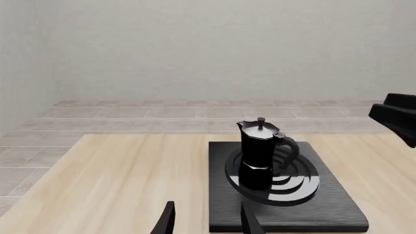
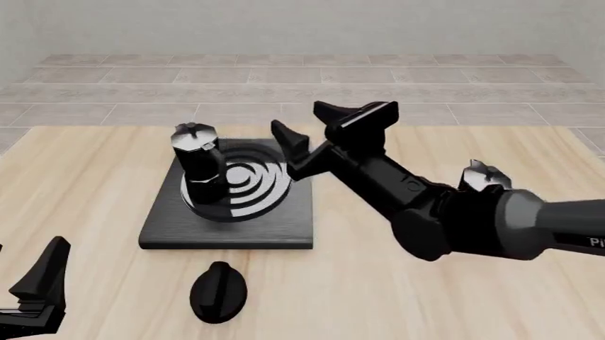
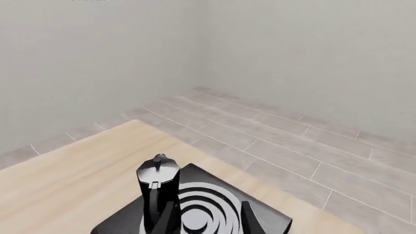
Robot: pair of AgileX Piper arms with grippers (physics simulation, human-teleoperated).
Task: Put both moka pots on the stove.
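One moka pot (image 2: pixel 198 166) stands upright on the left part of the stove (image 2: pixel 227 234), on its ring burner. It also shows in the left wrist view (image 1: pixel 260 156) and the right wrist view (image 3: pixel 158 190). The second moka pot (image 2: pixel 484 178) stands on the table at the right, mostly hidden behind my right arm. My right gripper (image 2: pixel 295 152) is open and empty, hovering over the stove's right side, apart from the pot. My left gripper (image 2: pixel 38 297) is open and empty, low at the near left, well short of the stove (image 1: pixel 286 219).
A low black oval knob (image 2: pixel 218 290) lies on the table just in front of the stove. My right arm (image 2: pixel 454 219) stretches across the table from the right. The wooden table's far edge (image 2: pixel 113 127) runs behind the stove, with tiled floor beyond.
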